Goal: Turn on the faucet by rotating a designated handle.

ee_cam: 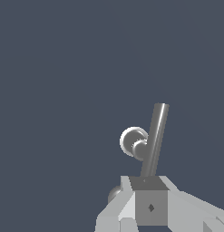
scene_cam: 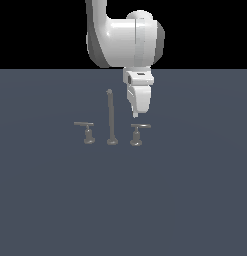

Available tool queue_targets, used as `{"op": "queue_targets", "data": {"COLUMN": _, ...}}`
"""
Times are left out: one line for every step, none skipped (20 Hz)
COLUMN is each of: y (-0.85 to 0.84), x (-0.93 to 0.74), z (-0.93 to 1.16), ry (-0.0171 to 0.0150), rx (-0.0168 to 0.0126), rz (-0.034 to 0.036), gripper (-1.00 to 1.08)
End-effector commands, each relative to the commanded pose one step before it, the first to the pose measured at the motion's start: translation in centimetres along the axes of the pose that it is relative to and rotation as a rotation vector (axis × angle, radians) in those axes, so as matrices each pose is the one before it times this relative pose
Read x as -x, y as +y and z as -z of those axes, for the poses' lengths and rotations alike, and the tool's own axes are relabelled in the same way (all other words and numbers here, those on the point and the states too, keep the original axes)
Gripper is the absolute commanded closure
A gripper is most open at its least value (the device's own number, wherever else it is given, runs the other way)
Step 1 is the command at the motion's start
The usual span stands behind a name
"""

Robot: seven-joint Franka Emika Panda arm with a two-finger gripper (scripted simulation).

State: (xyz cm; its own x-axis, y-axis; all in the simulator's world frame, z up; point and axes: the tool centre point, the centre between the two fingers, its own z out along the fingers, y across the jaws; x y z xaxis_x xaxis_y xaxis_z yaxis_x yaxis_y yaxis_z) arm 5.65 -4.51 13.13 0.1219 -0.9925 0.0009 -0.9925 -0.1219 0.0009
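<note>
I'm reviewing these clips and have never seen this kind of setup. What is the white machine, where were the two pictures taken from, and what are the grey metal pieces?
These are simulator renders, not photos. The white machine is a single robot arm; its gripper hangs down over the scene. The exterior view comes from a camera off the arm. The wrist view comes from a camera on the arm's wrist, looking down past the fingers.

On the flat dark surface stands a three-piece faucet: a tall thin spout rod in the middle and a small lever on each side. The gripper is just above the handle on the exterior view's right. The twin lever stands on the left.

Nothing is held. Whether the fingers are open or shut is not clear.
</note>
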Motion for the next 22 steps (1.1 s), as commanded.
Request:
{"op": "queue_targets", "data": {"y": -0.661, "x": -1.256, "z": -1.292, "ry": 0.00149, "rx": -0.00071, "rz": -0.05693, "gripper": 1.08}}
{"op": "queue_targets", "data": {"y": -0.22, "x": -0.425, "z": -0.442, "ry": 0.00007, "rx": 0.00007, "rz": -0.01926, "gripper": 1.08}}
{"op": "queue_targets", "data": {"y": -0.205, "x": -0.395, "z": -0.409, "ry": 0.00003, "rx": 0.00005, "rz": -0.0179, "gripper": 1.08}}
{"op": "queue_targets", "data": {"y": -0.189, "x": -0.363, "z": -0.375, "ry": -0.00001, "rx": 0.00004, "rz": -0.01646, "gripper": 1.08}}
{"op": "queue_targets", "data": {"y": -0.172, "x": -0.33, "z": -0.339, "ry": -0.00004, "rx": 0.00003, "rz": -0.01495, "gripper": 1.08}}
{"op": "queue_targets", "data": {"y": -0.154, "x": -0.296, "z": -0.302, "ry": -0.00008, "rx": 0.00002, "rz": -0.01341, "gripper": 1.08}}
{"op": "queue_targets", "data": {"y": -0.136, "x": -0.261, "z": -0.265, "ry": -0.00013, "rx": 0.00001, "rz": -0.01182, "gripper": 1.08}}
{"op": "queue_targets", "data": {"y": -0.118, "x": -0.225, "z": -0.226, "ry": -0.00019, "rx": 0.0, "rz": -0.01022, "gripper": 1.08}}
{"op": "queue_targets", "data": {"y": -0.099, "x": -0.19, "z": -0.188, "ry": -0.00024, "rx": 0.0, "rz": -0.00864, "gripper": 1.08}}
{"op": "queue_targets", "data": {"y": -0.081, "x": -0.154, "z": -0.15, "ry": -0.00029, "rx": -0.00001, "rz": -0.00704, "gripper": 1.08}}
{"op": "queue_targets", "data": {"y": -0.063, "x": -0.121, "z": -0.113, "ry": -0.00033, "rx": -0.00001, "rz": -0.00549, "gripper": 1.08}}
{"op": "queue_targets", "data": {"y": -0.044, "x": -0.085, "z": -0.077, "ry": -0.00033, "rx": -0.00001, "rz": -0.00389, "gripper": 1.08}}
{"op": "queue_targets", "data": {"y": -0.026, "x": -0.05, "z": -0.043, "ry": -0.00026, "rx": -0.00001, "rz": -0.00228, "gripper": 1.08}}
{"op": "queue_targets", "data": {"y": -0.008, "x": -0.014, "z": -0.013, "ry": -0.00009, "rx": 0.0, "rz": -0.00068, "gripper": 1.08}}
{"op": "queue_targets", "data": {"y": 0.0, "x": 0.0, "z": 0.0, "ry": 0.0, "rx": 0.0, "rz": 0.0, "gripper": 1.08}}
{"op": "queue_targets", "data": {"y": 0.0, "x": 0.0, "z": 0.0, "ry": 0.0, "rx": 0.0, "rz": 0.0, "gripper": 1.08}}
{"op": "queue_targets", "data": {"y": 0.0, "x": 0.0, "z": 0.0, "ry": 0.0, "rx": 0.0, "rz": 0.0, "gripper": 1.08}}
{"op": "queue_targets", "data": {"y": 0.027, "x": -0.012, "z": 0.001, "ry": 0.00011, "rx": 0.00038, "rz": 0.00057, "gripper": 1.08}}
{"op": "queue_targets", "data": {"y": 0.276, "x": -0.162, "z": -0.001, "ry": 0.0, "rx": 0.0, "rz": 0.0, "gripper": 1.08}}
{"op": "queue_targets", "data": {"y": 0.278, "x": -0.164, "z": -0.001, "ry": 0.0, "rx": 0.0, "rz": 0.0, "gripper": 1.08}}
{"op": "queue_targets", "data": {"y": 0.28, "x": -0.165, "z": -0.001, "ry": 0.0, "rx": 0.0, "rz": 0.0, "gripper": 1.08}}
{"op": "queue_targets", "data": {"y": 0.282, "x": -0.167, "z": -0.001, "ry": 0.0, "rx": 0.0, "rz": 0.0, "gripper": 1.08}}
